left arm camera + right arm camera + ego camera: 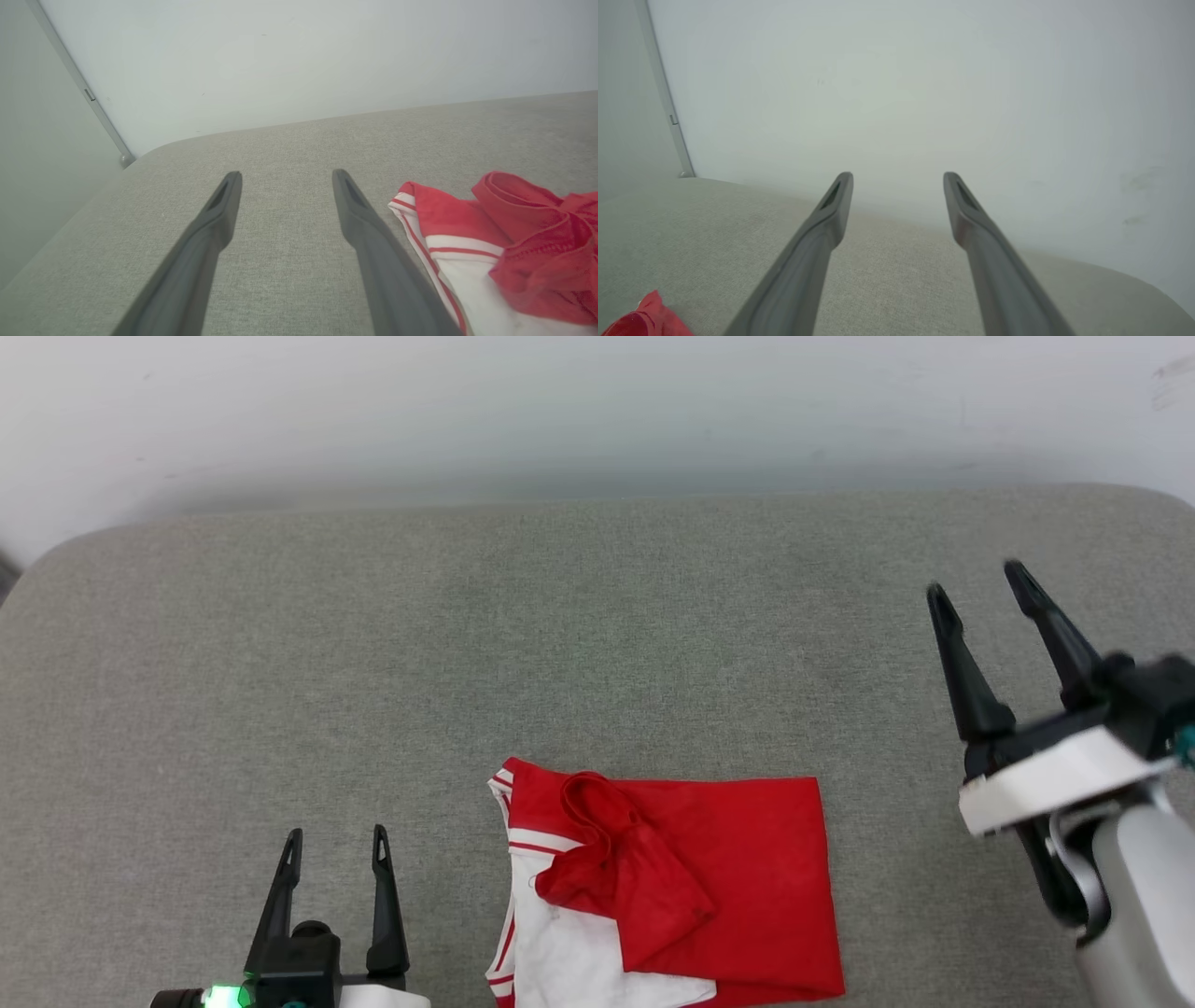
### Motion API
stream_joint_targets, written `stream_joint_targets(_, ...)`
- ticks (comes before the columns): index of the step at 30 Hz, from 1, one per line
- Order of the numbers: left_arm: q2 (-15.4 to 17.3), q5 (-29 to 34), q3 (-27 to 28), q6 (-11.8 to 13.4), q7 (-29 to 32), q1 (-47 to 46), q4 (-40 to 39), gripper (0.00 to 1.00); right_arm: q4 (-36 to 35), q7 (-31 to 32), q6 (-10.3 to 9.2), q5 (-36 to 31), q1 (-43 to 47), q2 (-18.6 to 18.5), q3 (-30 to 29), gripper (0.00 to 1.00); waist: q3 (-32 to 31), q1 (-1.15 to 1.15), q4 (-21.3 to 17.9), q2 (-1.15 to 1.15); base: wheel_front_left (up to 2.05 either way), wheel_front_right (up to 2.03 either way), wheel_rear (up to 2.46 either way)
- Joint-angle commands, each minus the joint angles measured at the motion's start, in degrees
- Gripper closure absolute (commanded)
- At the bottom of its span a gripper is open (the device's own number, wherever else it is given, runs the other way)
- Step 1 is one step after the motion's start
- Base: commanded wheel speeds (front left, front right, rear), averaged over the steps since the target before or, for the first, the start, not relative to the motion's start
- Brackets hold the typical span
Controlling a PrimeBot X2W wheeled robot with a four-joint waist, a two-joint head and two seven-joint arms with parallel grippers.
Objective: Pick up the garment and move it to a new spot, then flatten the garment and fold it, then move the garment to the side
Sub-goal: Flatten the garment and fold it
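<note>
Head view: the folded shirt (728, 859) lies on the grey cushion (467, 644), low in the middle. The left gripper (336, 845) and right gripper (976, 581) are spread wide, holding nothing. Left wrist view: the shirt (467, 242) lies just right of the fingers (369, 224). Right wrist view: a red bit of shirt (640, 319) shows bottom left.

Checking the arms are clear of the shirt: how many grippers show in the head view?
2. The left black two-fingered gripper is lower left, open; the right black two-fingered gripper is at the right, open. Neither touches the folded red-and-white garment.
</note>
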Motion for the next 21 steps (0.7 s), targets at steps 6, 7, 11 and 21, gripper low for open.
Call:
stream_joint_targets(6,-0.27,-0.24,-0.46,-0.5,-0.15,0.89,0.38,0.0,-8.26,-0.13,-0.03,-7.55,13.27,6.9,-9.14,0.0,-0.99,0.0,0.0,0.0,0.0,0.0,0.0)
stream_joint_targets(7,-0.32,-0.27,-0.49,-0.59,-0.15,1.03,0.51,0.0,-9.21,-0.12,-0.05,-7.76,14.95,8.13,-10.29,0.0,-1.31,0.0,0.06,0.0,0.0,0.0,0.0)
stream_joint_targets(11,-0.44,-0.35,-0.51,-0.82,-0.15,1.66,0.75,0.0,-11.59,-0.12,-0.03,-9.37,20.76,11.11,-12.54,0.0,-2.39,0.0,0.28,0.0,0.0,0.0,0.0)
stream_joint_targets(21,-0.57,-0.71,-0.46,-1.5,-0.15,3.72,1.01,0.0,-15.28,-0.13,-0.03,-10.27,30.34,15.26,-14.98,0.0,-4.69,0.0,1.13,0.0,0.0,0.0,0.0)
